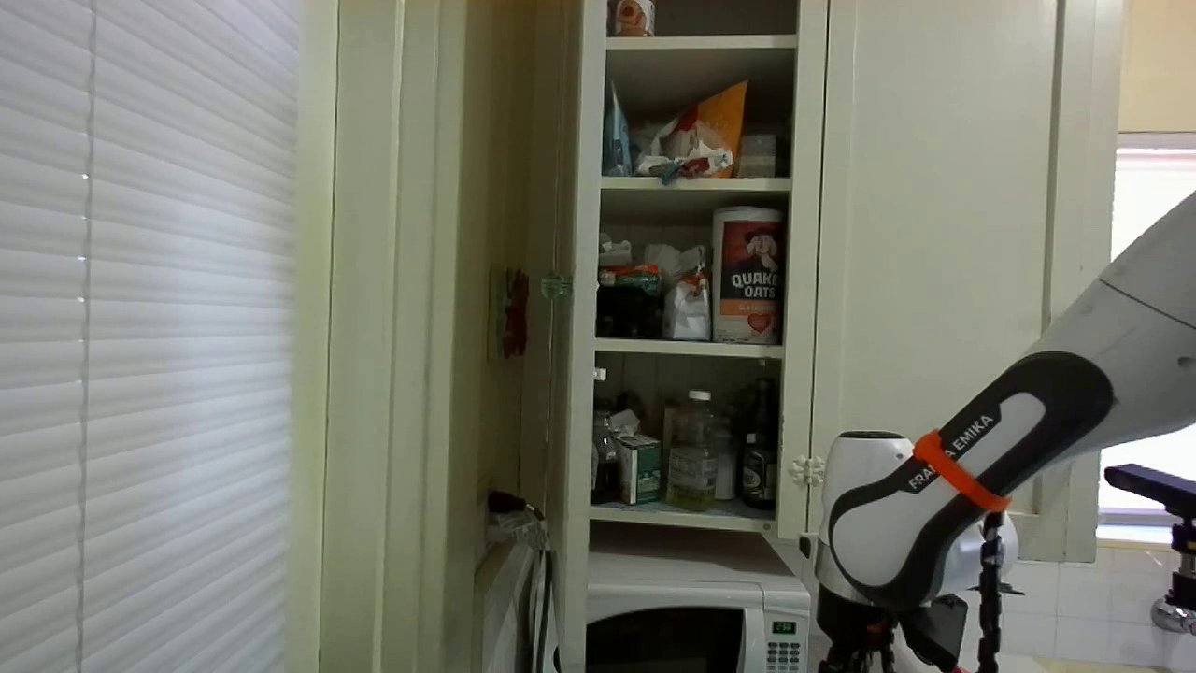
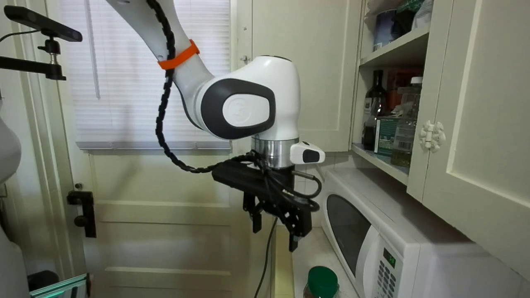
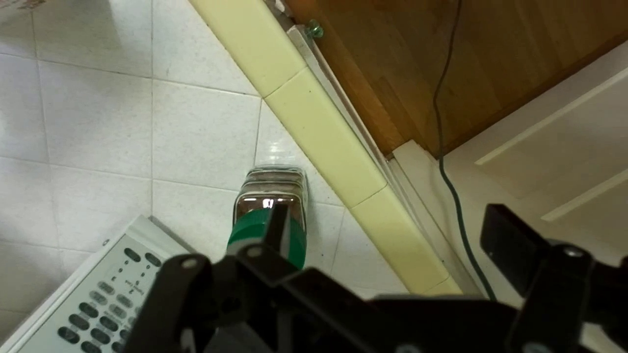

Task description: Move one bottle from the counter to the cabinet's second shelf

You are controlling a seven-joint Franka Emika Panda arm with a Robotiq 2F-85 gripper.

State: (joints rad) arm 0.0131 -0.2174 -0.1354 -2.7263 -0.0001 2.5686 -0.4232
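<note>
Prog., judging by the layout: early stage, w/ no transfer being shown as done. The green-lidded bottle (image 2: pixel 322 282) is being seen upright at bottom, rt of ctr, in an exterior view, being supported by the white tiled counter (image 3: pixel 206 132) near the front of the microwave (image 2: pixel 399 248). The cabinet (image 1: pixel 804 243) is being shown open at ctr of the frame in an exterior view; its 2nd shelf (image 1: pixel 687 349), being counted here from the bottom, is being partly filled by a Quaker Oats canister (image 1: pixel 747 276) at rt. Grasp, lift, placement & release are all being left to do.

Pose: the Franka Panda arm (image 2: pixel 248 109) is being held bent, from upper left to ctr of the frame in an exterior view, w/ the Robotiq gripper (image 2: pixel 275 234) being pointed down above counter level. Its jaws are being held wide apart, w/ nothing being pinched btwn them. In the wrist view the bottle is being partly hidden by the gripper at lower ctr; depth is being poorly shown, so more lining-up is probably being called for.
</note>
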